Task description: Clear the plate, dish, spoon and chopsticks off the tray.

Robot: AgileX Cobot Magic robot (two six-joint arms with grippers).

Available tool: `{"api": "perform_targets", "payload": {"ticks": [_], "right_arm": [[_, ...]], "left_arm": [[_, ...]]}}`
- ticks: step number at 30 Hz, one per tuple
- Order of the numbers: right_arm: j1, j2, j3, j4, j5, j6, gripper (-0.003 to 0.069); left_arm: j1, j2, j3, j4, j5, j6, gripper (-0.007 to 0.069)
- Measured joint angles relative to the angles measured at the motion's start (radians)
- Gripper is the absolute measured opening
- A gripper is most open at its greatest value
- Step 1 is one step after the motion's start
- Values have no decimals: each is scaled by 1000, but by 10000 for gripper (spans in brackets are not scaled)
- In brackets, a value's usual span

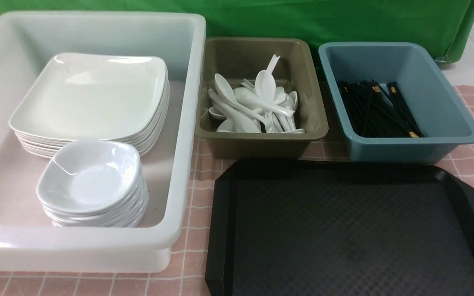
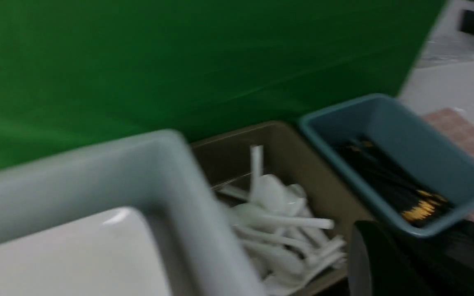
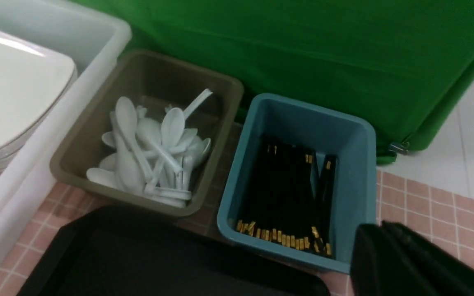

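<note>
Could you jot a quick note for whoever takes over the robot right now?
Left gripper: shut, nothing seen in it.
Right gripper: shut, nothing seen in it.
Tray: nothing on the part in view; its near edge is cut off.
Plates and small dishes: stacked in the white tub.
Spoons: in the olive tub.
Chopsticks: in the blue tub.
Done: the clearing, by the look of it.
Left: probably nothing; check the tray's near edge.
</note>
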Motion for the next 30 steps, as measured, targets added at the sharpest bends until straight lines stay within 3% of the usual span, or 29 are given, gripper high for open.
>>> {"api": "perform_targets", "payload": {"ticks": [5,7,12,15,23,30], "right_arm": [[0,-267,336,-30,-241,81,30],[0,-450,572,-84,-404,165,30],[0,-793,999,-185,-660,309,30],[0,-935,1177,-195,-790,334,30],[0,-1055,1296,-203,-920,344,49],[0,-1055,1296,-203,-927,348,90]], "left_arm": [[-174,-199,110,75,-4,-41,-13],[-235,-332,230,109,-30,-87,-13],[-262,-615,564,134,-112,-165,-13],[-262,-773,776,133,-205,-184,-13],[-262,-1030,1099,112,-371,-233,-3],[-262,-1051,1121,156,-400,-231,-2]]}}
